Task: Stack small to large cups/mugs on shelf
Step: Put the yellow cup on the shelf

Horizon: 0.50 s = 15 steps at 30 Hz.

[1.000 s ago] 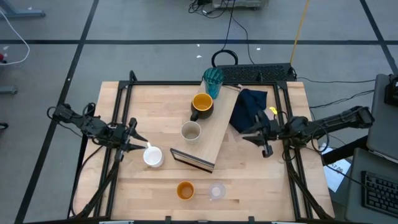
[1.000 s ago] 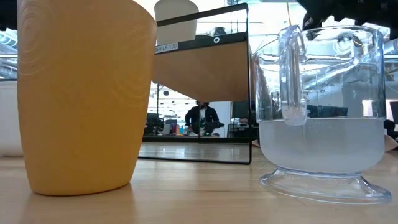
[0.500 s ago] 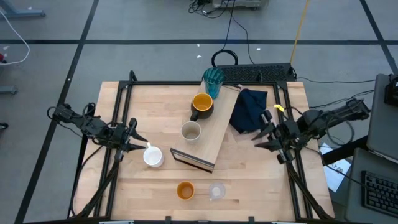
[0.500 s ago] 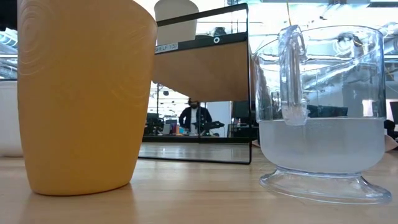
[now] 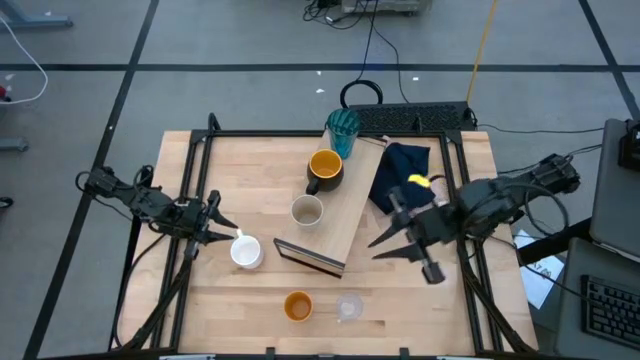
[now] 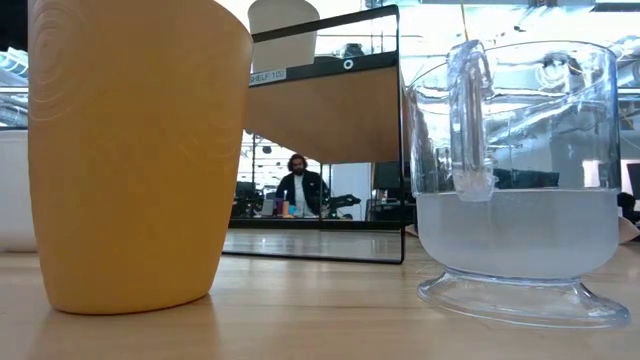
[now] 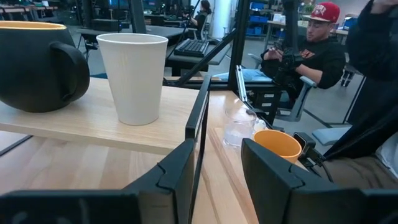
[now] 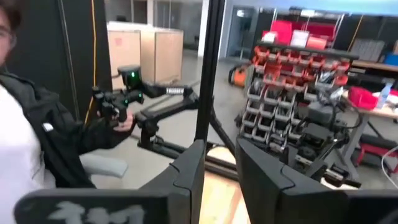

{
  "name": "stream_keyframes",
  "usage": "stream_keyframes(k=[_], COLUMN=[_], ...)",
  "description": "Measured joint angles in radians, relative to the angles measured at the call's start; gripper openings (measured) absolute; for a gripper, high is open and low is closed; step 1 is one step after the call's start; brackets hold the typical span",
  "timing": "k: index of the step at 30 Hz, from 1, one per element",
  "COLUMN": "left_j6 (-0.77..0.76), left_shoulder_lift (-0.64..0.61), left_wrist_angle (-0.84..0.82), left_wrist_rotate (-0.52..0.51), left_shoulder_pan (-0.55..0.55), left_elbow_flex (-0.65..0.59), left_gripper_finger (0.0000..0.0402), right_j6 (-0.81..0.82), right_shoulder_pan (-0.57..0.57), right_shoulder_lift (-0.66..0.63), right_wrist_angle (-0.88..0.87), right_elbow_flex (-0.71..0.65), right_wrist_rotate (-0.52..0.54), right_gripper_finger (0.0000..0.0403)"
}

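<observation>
While both arms are hanging over the table's two sides, six cups are standing in or around the shelf [image 5: 345, 212], a long light-wood board lying slantwise at the table's middle with its dark end edge toward the near side. Two of them are sitting on the shelf: the dark mug [image 5: 324, 170], showing a yellow inside with nothing in it, and the beige cup [image 5: 307, 211] just nearer along the board, also holding nothing. One teal ribbed tumbler [image 5: 342, 130] is standing at the shelf's far end, just beside the dark mug; whether it is resting on the board cannot be told. One white mug [image 5: 246, 252] is standing off the shelf, to the left of its dark edge. One orange cup [image 5: 297, 305] and one small clear glass [image 5: 349, 307] are standing side by side, apart from each other, on the near side of the shelf; in the low view the glass appears about half filled with a cloudy liquid.

The left gripper [image 5: 222, 236] is hovering just beside the white mug, its fingers parted and gripping nothing. The right gripper [image 5: 378, 245] is hanging to the right of the shelf, near its dark edge, fingers spread and holding nothing. One navy cloth [image 5: 400, 172] is lying against the shelf's right side.
</observation>
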Motion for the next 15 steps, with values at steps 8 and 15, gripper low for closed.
stream_keyframes(k=[8,15], left_j6=[0.0,-0.003], left_shoulder_lift=[0.0,0.0], left_wrist_angle=[-0.008,-0.008], left_wrist_rotate=[0.0,0.0], left_shoulder_pan=[0.0,0.0], left_elbow_flex=[0.0,0.0], left_gripper_finger=[0.0134,0.0134], right_j6=[0.005,0.011], right_shoulder_pan=[-0.001,-0.001], right_shoulder_lift=[0.175,0.305], right_wrist_angle=[-0.036,-0.04], right_elbow_flex=[0.078,0.078], right_wrist_rotate=[0.0,0.001], right_gripper_finger=[0.0084,0.0084])
